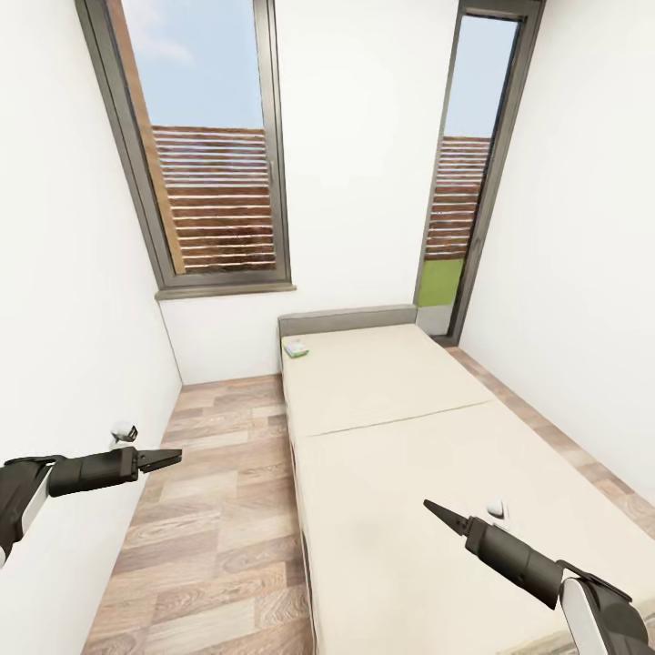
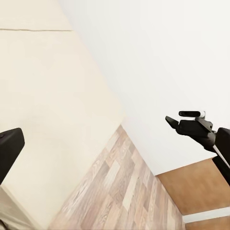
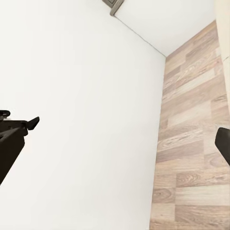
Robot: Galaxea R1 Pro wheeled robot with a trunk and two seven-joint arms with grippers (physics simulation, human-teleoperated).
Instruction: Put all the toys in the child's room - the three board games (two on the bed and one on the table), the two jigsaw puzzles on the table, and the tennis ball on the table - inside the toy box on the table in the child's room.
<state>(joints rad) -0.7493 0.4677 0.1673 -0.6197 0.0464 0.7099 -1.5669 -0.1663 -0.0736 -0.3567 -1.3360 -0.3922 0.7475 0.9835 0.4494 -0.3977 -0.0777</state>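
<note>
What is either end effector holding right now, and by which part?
Nothing. The left end effector hangs over the floor and the right end effector over the bed; both look open, with nothing between their fingers.

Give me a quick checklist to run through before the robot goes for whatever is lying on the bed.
1. Target in view: ok. A small flat green-and-white box lies at the far corner of the large cream-coloured bed, beside the grey headboard.
2. Target identity: cannot tell. It is too small to read its print.
3. Second game on the bed: not ok. No other box shows on the mattress.
4. Left tool free: ok. It holds nothing, poised over the wood-plank floor.
5. Right tool free: ok. It holds nothing, above the near mattress.
6. Reach: not ok, likely. The box sits far beyond both tools; drive closer first.
</note>
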